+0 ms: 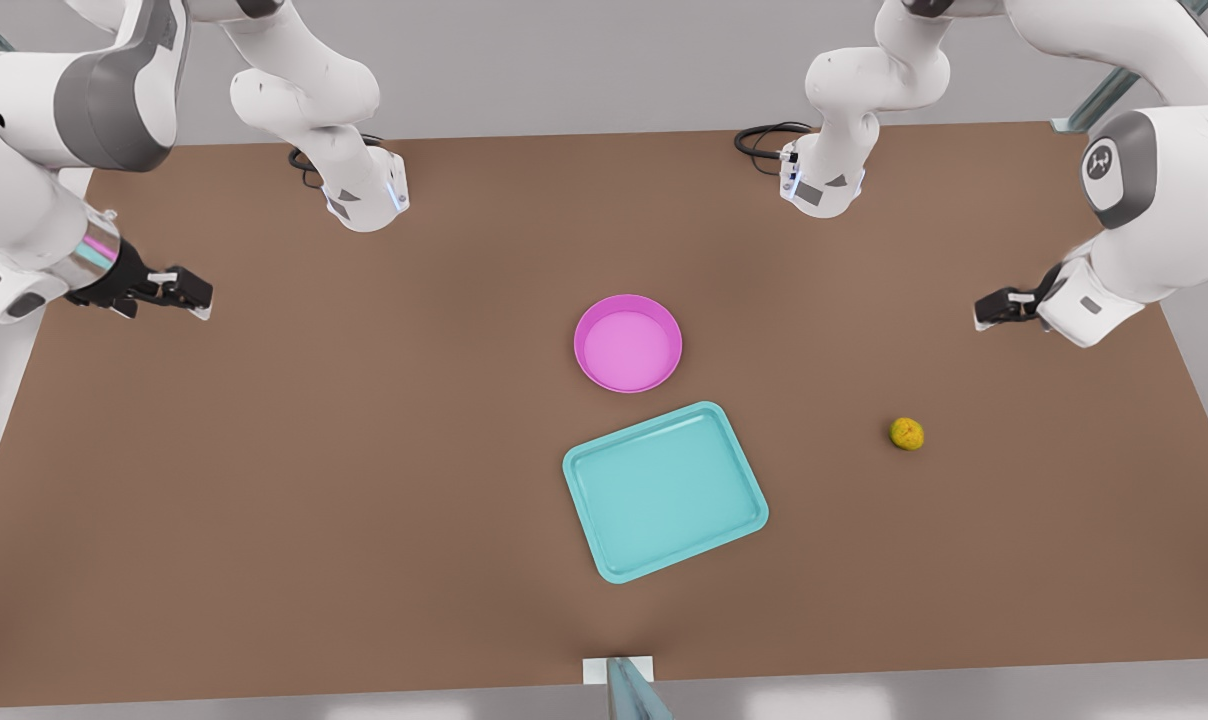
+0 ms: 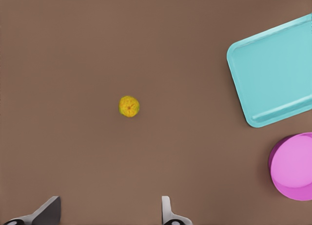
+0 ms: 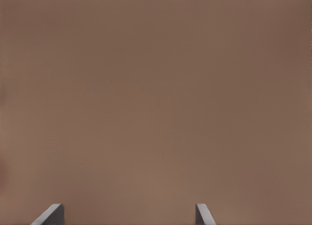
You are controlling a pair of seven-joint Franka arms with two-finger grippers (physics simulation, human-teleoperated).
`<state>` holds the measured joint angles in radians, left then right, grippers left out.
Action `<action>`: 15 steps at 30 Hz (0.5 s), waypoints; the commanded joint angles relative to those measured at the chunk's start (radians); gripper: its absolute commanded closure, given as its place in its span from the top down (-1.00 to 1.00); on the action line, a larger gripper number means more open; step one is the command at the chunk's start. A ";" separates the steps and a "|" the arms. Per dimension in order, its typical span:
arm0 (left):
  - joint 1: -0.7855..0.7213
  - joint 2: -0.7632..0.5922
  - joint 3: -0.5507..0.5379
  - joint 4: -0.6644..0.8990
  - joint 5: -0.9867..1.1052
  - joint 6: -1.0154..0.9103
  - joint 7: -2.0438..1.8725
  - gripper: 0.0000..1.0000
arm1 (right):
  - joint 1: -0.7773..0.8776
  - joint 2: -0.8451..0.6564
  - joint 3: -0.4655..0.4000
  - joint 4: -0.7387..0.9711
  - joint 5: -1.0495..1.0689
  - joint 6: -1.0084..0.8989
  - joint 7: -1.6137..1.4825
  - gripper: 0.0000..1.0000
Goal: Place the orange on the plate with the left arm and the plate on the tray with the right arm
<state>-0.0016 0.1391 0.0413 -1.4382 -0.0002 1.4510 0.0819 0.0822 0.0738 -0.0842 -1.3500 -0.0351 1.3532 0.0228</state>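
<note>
The small yellow-orange orange (image 1: 906,433) (image 2: 129,106) lies on the brown table at the front view's right. A pink plate (image 1: 628,343) (image 2: 294,167) sits mid-table, holding nothing. Just in front of it lies the teal tray (image 1: 664,491) (image 2: 273,71), also bare. My left gripper (image 1: 986,312) (image 2: 107,216) hovers open at the front view's right edge, above and behind the orange. My right gripper (image 1: 200,296) (image 3: 127,216) hovers open at the front view's left edge, far from the plate, over bare table.
Both arm bases (image 1: 364,195) (image 1: 822,185) stand at the table's far edge with black cables beside them. A small white-and-teal fixture (image 1: 624,680) sits at the table's near edge. Open tabletop (image 1: 314,480) surrounds the objects.
</note>
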 commanded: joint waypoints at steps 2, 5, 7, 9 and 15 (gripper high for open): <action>0.000 0.008 0.000 -0.001 0.002 0.069 0.013 1.00 | 0.004 0.000 0.000 0.000 0.000 0.089 0.006 1.00; 0.003 0.263 0.006 0.015 -0.006 0.029 0.001 1.00 | 0.004 0.003 0.000 0.000 0.000 0.089 0.005 1.00; -0.021 0.413 0.003 0.004 -0.010 0.196 -0.001 1.00 | 0.004 0.012 0.000 -0.001 0.000 0.090 0.006 1.00; -0.018 0.453 0.002 -0.047 -0.011 0.377 0.001 1.00 | 0.004 0.038 0.000 -0.001 0.003 0.096 0.008 1.00; 0.009 0.491 0.019 -0.131 -0.001 0.537 0.019 1.00 | 0.005 0.049 0.000 -0.001 0.009 0.098 0.008 1.00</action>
<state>0.0015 0.6330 0.0593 -1.5657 -0.0055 1.8461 0.0877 0.0875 0.1233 -0.0839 -1.3525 -0.0295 1.4418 0.0268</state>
